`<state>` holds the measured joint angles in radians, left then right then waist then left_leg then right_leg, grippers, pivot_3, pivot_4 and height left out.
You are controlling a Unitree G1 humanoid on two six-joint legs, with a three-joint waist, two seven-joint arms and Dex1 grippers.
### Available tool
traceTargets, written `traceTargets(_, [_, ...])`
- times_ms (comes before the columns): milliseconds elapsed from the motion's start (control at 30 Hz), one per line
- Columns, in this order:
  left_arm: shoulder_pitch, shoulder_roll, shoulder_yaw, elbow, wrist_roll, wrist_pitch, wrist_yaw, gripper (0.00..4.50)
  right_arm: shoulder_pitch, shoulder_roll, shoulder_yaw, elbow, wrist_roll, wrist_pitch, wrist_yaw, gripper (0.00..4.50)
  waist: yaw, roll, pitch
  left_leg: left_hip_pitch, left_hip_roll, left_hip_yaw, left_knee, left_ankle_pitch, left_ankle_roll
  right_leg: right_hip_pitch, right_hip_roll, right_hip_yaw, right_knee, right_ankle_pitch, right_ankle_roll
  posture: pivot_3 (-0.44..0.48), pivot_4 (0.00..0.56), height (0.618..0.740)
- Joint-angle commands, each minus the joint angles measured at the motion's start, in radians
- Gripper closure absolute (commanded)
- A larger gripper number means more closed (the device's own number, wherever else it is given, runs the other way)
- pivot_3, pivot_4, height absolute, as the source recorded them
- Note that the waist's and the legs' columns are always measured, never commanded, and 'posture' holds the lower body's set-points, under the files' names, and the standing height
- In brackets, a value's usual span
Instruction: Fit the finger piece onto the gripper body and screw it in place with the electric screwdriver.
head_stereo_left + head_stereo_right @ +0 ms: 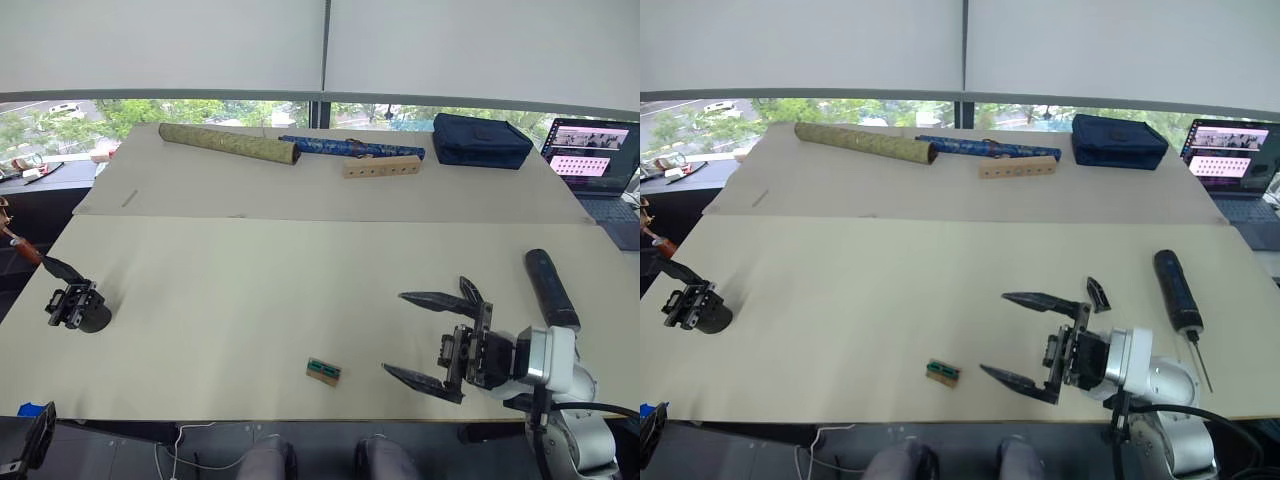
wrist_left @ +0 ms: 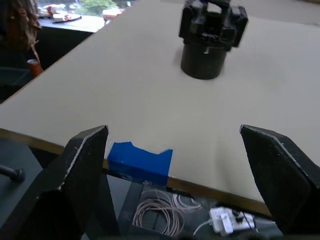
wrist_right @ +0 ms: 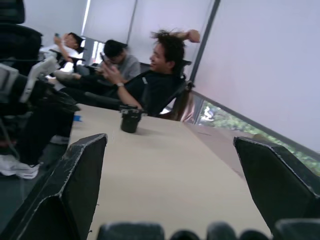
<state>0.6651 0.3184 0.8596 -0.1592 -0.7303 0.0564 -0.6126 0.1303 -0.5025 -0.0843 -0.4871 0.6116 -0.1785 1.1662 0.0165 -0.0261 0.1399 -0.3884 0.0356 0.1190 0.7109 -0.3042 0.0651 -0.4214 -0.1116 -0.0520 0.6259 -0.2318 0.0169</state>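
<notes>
The gripper body (image 1: 78,307), a chunky black block on a round base, stands near the table's left edge. The finger piece (image 1: 1097,294), a small black wedge, lies on the table just behind my right gripper (image 1: 393,333). That gripper hovers well above the front right of the table, open and empty. The electric screwdriver (image 1: 550,288) lies to its right, bit toward the front edge. My left gripper (image 2: 173,131) is open and empty, low above the table's front-left edge, with the gripper body (image 2: 212,37) ahead of it.
A small green part (image 1: 323,371) lies near the front edge. At the back are an olive roll (image 1: 228,143), a blue roll (image 1: 350,147), a drilled wooden block (image 1: 381,166), a navy bag (image 1: 480,140) and a laptop (image 1: 595,150). Several people (image 3: 150,75) sit beyond the left end.
</notes>
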Motion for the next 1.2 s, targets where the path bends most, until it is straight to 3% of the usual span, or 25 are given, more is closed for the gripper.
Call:
traceTargets(33, [-0.07, 0.063, -0.012, -0.044, 0.015, 0.042, 0.071, 0.0, -0.013, -0.025, -0.012, -0.01, 0.029, -0.01, 0.024, 0.03, 0.001, -0.001, -0.001, 0.0, 0.0, 0.0, 0.0, 0.0, 0.0, 0.0, 0.0, 0.0, 0.0, 0.0, 0.0, 0.0, 0.15, 0.74])
traceTargets(200, [-0.2, 0.159, -0.12, 0.013, 0.126, 0.115, 0.136, 0.0, -0.04, -0.046, -0.017, 0.033, 0.024, -0.015, 0.047, 0.03, -0.004, -0.002, -0.002, 0.002, -0.001, 0.0, 0.0, 0.001, -0.001, 0.001, 0.001, 0.001, 0.001, 0.001, 0.0, 0.0, 0.15, 0.74])
traceTargets(467, [-0.398, 0.19, -0.219, 0.131, 0.28, 0.135, 0.256, 0.0, -0.035, -0.054, -0.034, 0.063, 0.006, -0.035, 0.055, 0.03, -0.007, -0.002, -0.002, 0.0, -0.001, 0.001, -0.001, 0.005, -0.011, 0.001, 0.003, 0.001, 0.002, 0.004, 0.005, 0.0, 0.15, 0.74])
traceTargets(900, [-0.579, 0.237, -0.275, 0.357, 0.386, 0.046, 0.24, 0.0, 0.004, -0.061, -0.041, 0.07, -0.007, -0.058, 0.044, 0.03, -0.005, -0.002, -0.002, 0.001, -0.001, 0.001, -0.002, 0.005, -0.011, 0.001, 0.0, 0.0, 0.004, 0.004, 0.005, 0.0, 0.15, 0.74])
traceTargets(1000, [-0.594, 0.222, -0.28, 0.376, 0.359, 0.032, 0.202, 0.86, 0.006, -0.057, -0.041, 0.072, -0.014, -0.063, 0.038, 0.0, -0.005, -0.002, -0.002, 0.001, -0.001, 0.0, -0.002, 0.005, -0.011, 0.001, -0.002, 0.0, 0.004, 0.004, 0.005, 0.0, 0.15, 0.74])
traceTargets(1067, [-0.598, 0.21, -0.284, 0.384, 0.355, 0.015, 0.187, 1.89, 0.011, -0.056, -0.04, 0.073, -0.018, -0.067, 0.037, 0.0, -0.004, -0.002, -0.002, 0.001, -0.001, 0.0, -0.002, 0.005, -0.012, 0.001, -0.004, 0.0, 0.004, 0.004, 0.005, 0.0, 0.15, 0.74])
traceTargets(1100, [-0.6, 0.197, -0.281, 0.378, 0.342, -0.003, 0.174, 2.18, 0.014, -0.055, -0.041, 0.074, -0.02, -0.07, 0.038, 0.0, -0.004, -0.002, -0.002, 0.001, -0.001, 0.0, -0.002, 0.005, -0.012, 0.001, -0.005, 0.0, 0.004, 0.004, 0.005, 0.0, 0.15, 0.74])
traceTargets(1200, [-0.606, 0.157, -0.271, 0.32, 0.296, -0.077, 0.13, 2.17, 0.022, -0.058, -0.047, 0.082, -0.025, -0.081, 0.039, 0.0, -0.003, -0.001, -0.002, 0.001, -0.001, 0.0, -0.002, 0.001, -0.019, 0.0, -0.01, -0.003, 0.004, 0.004, 0.005, 0.0, 0.15, 0.74])
